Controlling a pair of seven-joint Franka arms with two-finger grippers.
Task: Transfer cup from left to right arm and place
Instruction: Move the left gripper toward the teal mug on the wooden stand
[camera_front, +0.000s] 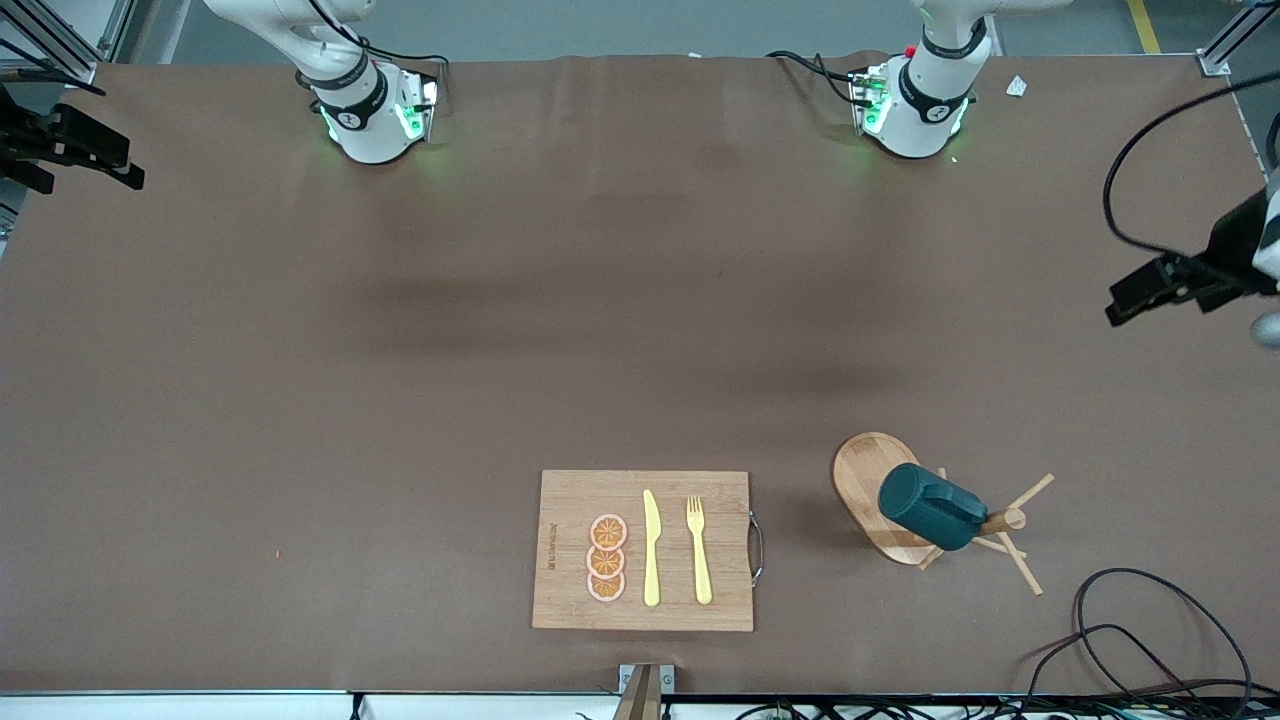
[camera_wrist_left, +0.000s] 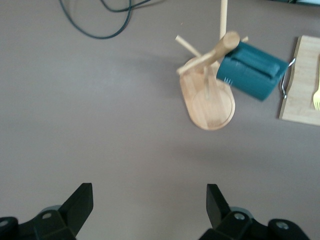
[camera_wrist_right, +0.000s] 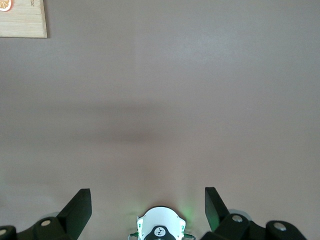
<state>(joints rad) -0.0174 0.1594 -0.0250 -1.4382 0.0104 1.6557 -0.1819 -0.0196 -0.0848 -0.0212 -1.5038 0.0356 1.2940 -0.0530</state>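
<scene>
Cup (camera_front: 930, 507) hangs on peg rack (camera_front: 875, 482); left hand (camera_wrist_left: 150, 202), right hand (camera_wrist_right: 148, 200) both open.

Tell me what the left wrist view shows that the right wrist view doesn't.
Only the left wrist view shows the cup hanging on the wooden peg rack, a yellow fork and a black cable, with the open left gripper over bare table. Only the right wrist view shows an orange slice and the right arm's base under the open right gripper. Both show the cutting board and brown table.
</scene>
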